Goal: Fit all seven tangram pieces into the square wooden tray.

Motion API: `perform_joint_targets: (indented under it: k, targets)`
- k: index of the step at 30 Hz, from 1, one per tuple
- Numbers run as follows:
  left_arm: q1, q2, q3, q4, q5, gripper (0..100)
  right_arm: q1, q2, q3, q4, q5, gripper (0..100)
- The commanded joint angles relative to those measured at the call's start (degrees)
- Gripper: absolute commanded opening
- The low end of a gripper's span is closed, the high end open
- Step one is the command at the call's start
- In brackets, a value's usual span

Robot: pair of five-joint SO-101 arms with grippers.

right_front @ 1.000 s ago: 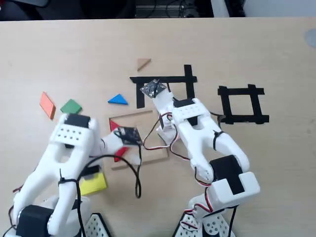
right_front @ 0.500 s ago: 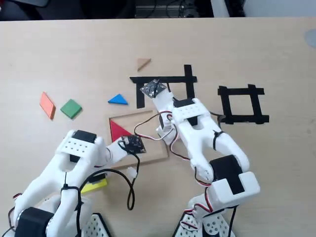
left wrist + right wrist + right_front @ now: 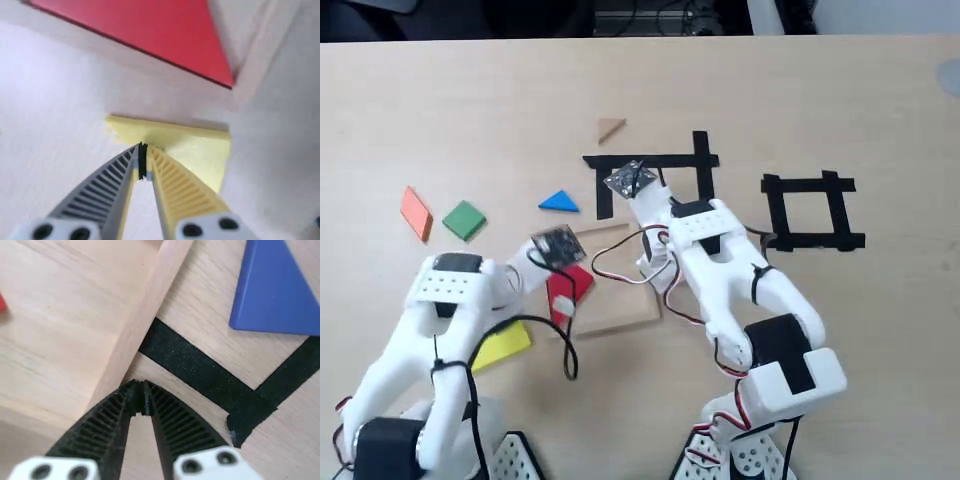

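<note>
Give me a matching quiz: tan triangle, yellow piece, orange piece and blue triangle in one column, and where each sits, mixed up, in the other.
1 tan triangle
2 yellow piece
3 orange piece
4 blue triangle

A beside the green square
B just left of the black tape
C beyond the tape, farthest from the arms
D at the left claw tips

Pairs: 1-C, 2-D, 3-A, 4-B

white arm shells (image 3: 720,270), black servo motors (image 3: 775,345), looping black cables (image 3: 568,350), grey-and-yellow left gripper (image 3: 142,159), black right gripper (image 3: 141,396)
</note>
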Motion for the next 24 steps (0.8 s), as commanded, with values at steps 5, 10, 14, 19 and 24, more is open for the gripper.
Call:
perform_joint_targets:
  k: [5,10,14,19,24]
  targets:
    - [2.24,15.47,-11.74,-8.44,11.52,3,-0.62,-0.31,-1.1,0.26,0.35,1.1]
    - [-0.04,16.53,-23.34,6.59,13.01,3,-0.62,-0.31,-1.1,0.26,0.35,1.1]
    - [-2.86,6.33,-27.56,11.34,13.01,3,-0.7,-0.4,-1.1,0.26,0.44,1.1]
    - [2.59,-6.42,-25.27,26.02,8.26,3,-0.7,-0.4,-1.1,0.26,0.44,1.1]
    - [7.08,-9.58,-15.69,29.63,8.35,3,-0.7,-0.4,-1.1,0.26,0.44,1.1]
